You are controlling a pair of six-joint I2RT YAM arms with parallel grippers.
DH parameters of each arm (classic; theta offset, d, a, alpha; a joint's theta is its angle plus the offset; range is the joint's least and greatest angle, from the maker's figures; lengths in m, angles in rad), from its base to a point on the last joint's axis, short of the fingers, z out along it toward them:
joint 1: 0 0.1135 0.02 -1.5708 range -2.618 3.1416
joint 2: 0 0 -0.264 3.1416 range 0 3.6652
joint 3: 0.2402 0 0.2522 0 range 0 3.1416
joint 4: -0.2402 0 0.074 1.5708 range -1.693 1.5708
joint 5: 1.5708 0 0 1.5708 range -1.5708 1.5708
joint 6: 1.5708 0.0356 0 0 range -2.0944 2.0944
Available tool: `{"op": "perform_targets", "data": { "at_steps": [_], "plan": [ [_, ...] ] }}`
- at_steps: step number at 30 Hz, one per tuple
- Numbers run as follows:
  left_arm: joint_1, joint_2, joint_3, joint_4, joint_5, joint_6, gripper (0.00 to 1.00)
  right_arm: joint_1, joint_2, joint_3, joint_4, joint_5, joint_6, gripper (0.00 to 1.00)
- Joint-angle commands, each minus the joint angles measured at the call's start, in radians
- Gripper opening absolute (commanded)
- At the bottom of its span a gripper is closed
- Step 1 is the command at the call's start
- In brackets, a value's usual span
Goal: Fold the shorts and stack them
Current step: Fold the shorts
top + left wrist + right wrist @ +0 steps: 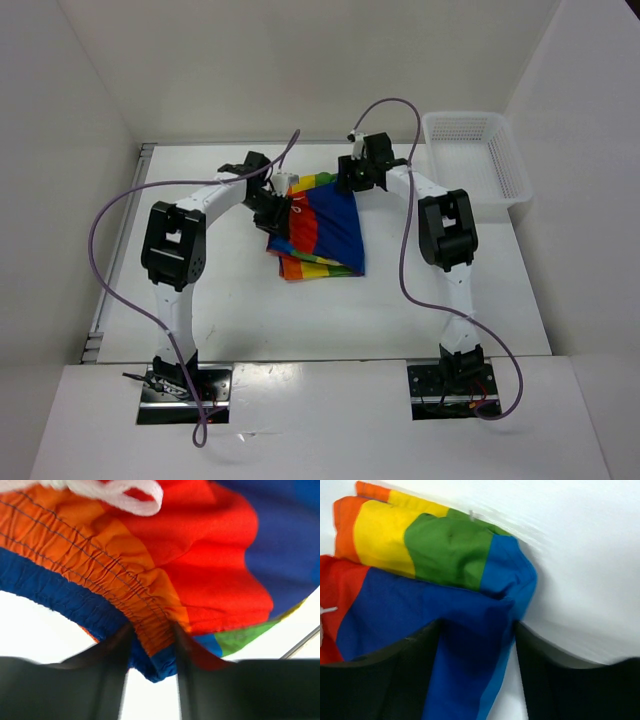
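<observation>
Shorts (320, 225) on table (250, 310), basket (517, 175) behind right.

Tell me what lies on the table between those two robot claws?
The shorts: in the top view the rainbow cloth spans from the left gripper to the right gripper; each wrist view shows it between the jaws.

I'm looking down on a white table (250, 320), walled in white on the left, far and right sides. The shorts (325, 235) are lying on it as a folded bundle toward the far middle, a blue panel facing up and rainbow stripes showing along the near edge. From the left wrist view, the elastic waistband end is lying on the surface. A white mesh basket (478, 196) is sitting in the far right corner, well apart from the cloth. A left base plate (218, 385) and a right base plate (420, 385) are sitting at the near edge.
</observation>
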Motion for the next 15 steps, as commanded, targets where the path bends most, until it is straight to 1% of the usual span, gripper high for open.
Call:
{"op": "perform_targets", "data": {
  "at_steps": [1, 2, 3, 4, 6, 8, 9, 11, 13, 14, 15],
  "plan": [
    [0.001, 0.02, -0.023, -0.038, 0.005, 0.007, 0.41, -0.004, 0.029, 0.0, 0.057, 0.069, 0.105, 0.54],
    [0.001, 0.02, -0.034, -0.052, 0.005, 0.007, 0.34, -0.004, 0.029, 0.0, 0.057, 0.088, 0.127, 0.46],
    [0.001, 0.02, -0.034, -0.065, 0.005, 0.007, 0.21, -0.004, 0.029, 0.0, 0.068, 0.111, 0.151, 0.38],
    [0.001, 0.02, -0.034, -0.065, -0.005, 0.007, 0.15, -0.004, 0.029, 0.011, 0.068, 0.171, 0.203, 0.23],
    [0.001, -0.007, -0.061, -0.075, -0.037, 0.007, 0.07, -0.004, 0.029, 0.023, 0.068, 0.222, 0.24, 0.11],
    [0.001, -0.023, -0.086, -0.075, -0.061, 0.007, 0.06, -0.004, 0.029, 0.034, 0.068, 0.278, 0.273, 0.0],
    [0.001, -0.032, -0.107, -0.075, -0.083, 0.007, 0.06, -0.004, 0.029, 0.034, 0.068, 0.278, 0.273, 0.0],
    [0.001, -0.041, -0.116, -0.075, -0.084, 0.007, 0.06, -0.004, 0.029, 0.034, 0.068, 0.289, 0.284, 0.0],
    [0.001, -0.05, -0.13, -0.075, -0.093, 0.007, 0.1, -0.004, 0.009, 0.025, 0.068, 0.289, 0.284, 0.0],
    [0.001, -0.05, -0.139, -0.066, -0.093, 0.007, 0.17, -0.004, 0.009, 0.016, 0.068, 0.278, 0.268, 0.08],
    [0.001, -0.063, -0.139, -0.065, -0.093, 0.007, 0.22, -0.004, -0.002, 0.016, 0.068, 0.278, 0.259, 0.23]
  ]
}}
